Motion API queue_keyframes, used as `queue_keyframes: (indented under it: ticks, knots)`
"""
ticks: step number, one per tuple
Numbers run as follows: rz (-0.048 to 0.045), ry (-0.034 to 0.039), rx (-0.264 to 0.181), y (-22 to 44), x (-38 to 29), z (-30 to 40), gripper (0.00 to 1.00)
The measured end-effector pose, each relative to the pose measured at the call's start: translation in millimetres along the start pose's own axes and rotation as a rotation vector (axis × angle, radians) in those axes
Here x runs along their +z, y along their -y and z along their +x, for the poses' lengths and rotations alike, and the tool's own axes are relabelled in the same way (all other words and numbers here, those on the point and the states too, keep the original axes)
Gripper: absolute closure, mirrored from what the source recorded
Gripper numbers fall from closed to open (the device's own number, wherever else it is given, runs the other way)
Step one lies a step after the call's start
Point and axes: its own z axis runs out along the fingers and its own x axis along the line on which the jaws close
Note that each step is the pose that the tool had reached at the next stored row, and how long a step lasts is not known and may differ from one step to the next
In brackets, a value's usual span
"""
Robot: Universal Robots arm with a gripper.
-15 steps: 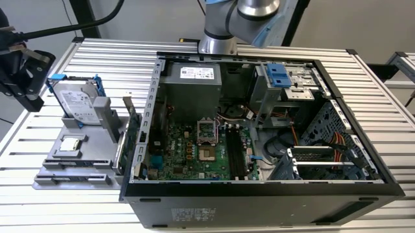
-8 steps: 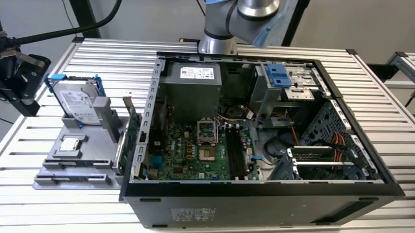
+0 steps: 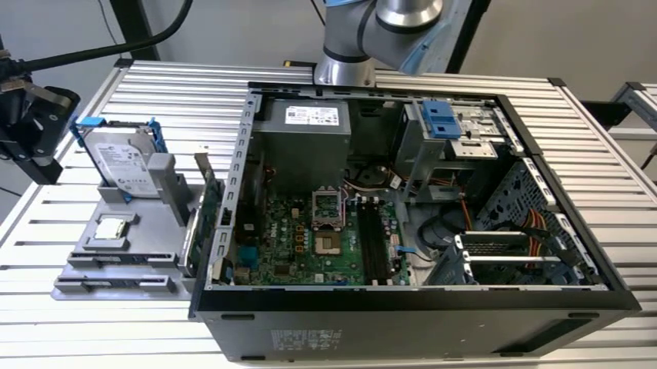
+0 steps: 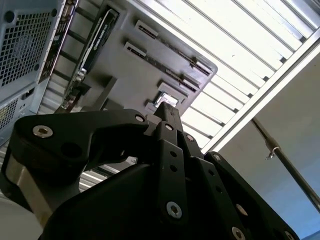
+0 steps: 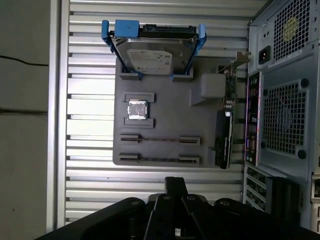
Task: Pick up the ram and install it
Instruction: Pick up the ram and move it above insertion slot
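We're looking past the gripper point(image 5: 175, 181) in both wrist views. Its body is cut off at the frame edge, but the fingers are drawn together with nothing between them, poised over the grey tray point(image 5: 170, 115) on its side away from the hard drive point(image 5: 152, 55). The ram point(image 5: 159, 140) is hard to make out: it stands edge-on as a thin strip in the tray's slotted holder, just beside the processor chip point(image 5: 137, 110). We cannot tell whether the second holder row is filled too. In the second wrist view the gripper's tips hide part of that chip, but the ram is in plain view beyond them. The exterior view gives us the ram point(image 3: 118, 259) as a faint teal line on the tray point(image 3: 154, 238), well apart from the long black slots point(image 3: 371, 238) inside the open computer case point(image 3: 411, 330) next to the tray. The wrist views catch that case from outside. The expansion card point(image 3: 211, 223) stands on edge between tray and case. The arm point(image 3: 359, 38) is cut off above. At the tray's far corner, a black assembly point(image 3: 26, 123) runs off the exterior view's left, and it is the gripper.
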Motion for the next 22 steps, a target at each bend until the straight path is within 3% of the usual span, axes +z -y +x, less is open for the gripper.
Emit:
queue_keyframes:
  ticks: [10, 22]
  knots:
    - [-0.0002, -0.0009, -0.01, 0.0, 0.0, 0.0, 1.0]
    - [-0.0017, -0.0057, -0.109, 0.0, 0.0, 0.0, 1.0]
